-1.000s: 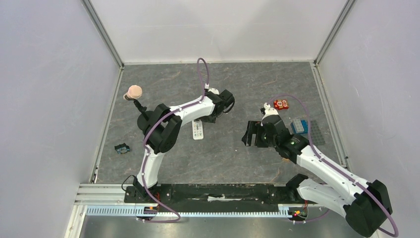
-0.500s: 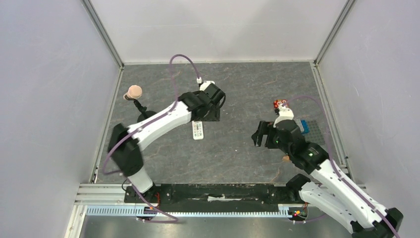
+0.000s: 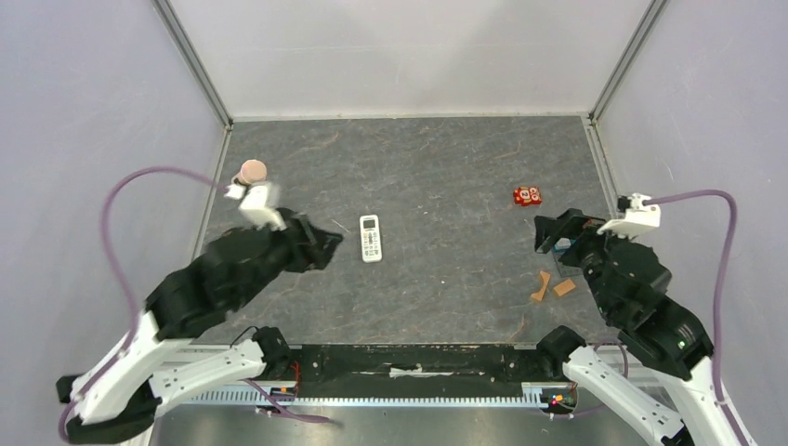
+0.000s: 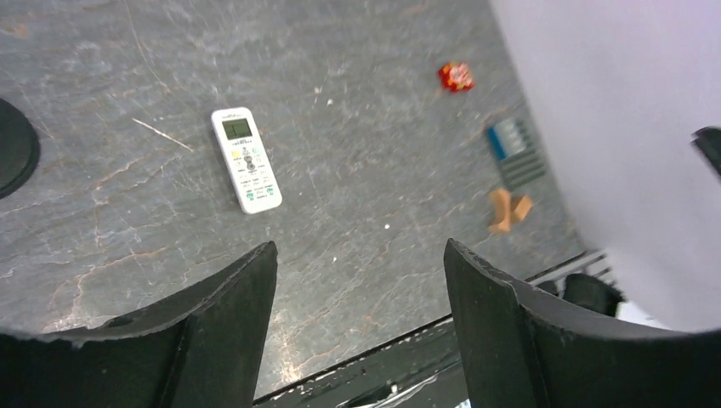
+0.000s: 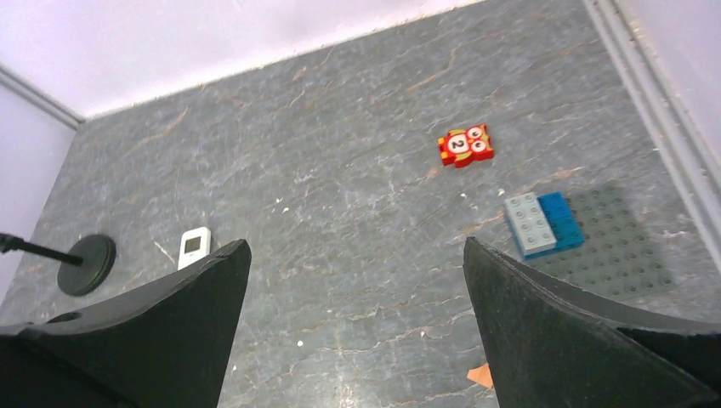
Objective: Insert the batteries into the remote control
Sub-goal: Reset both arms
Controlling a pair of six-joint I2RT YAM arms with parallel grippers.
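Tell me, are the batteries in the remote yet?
Looks done, but I can't prove it: the remote lies buttons-up on the table, so its back is hidden, and no loose battery shows. In hand: nothing; the left pincer and right pincer are both open, empty, apart from it. Left: maybe nothing.
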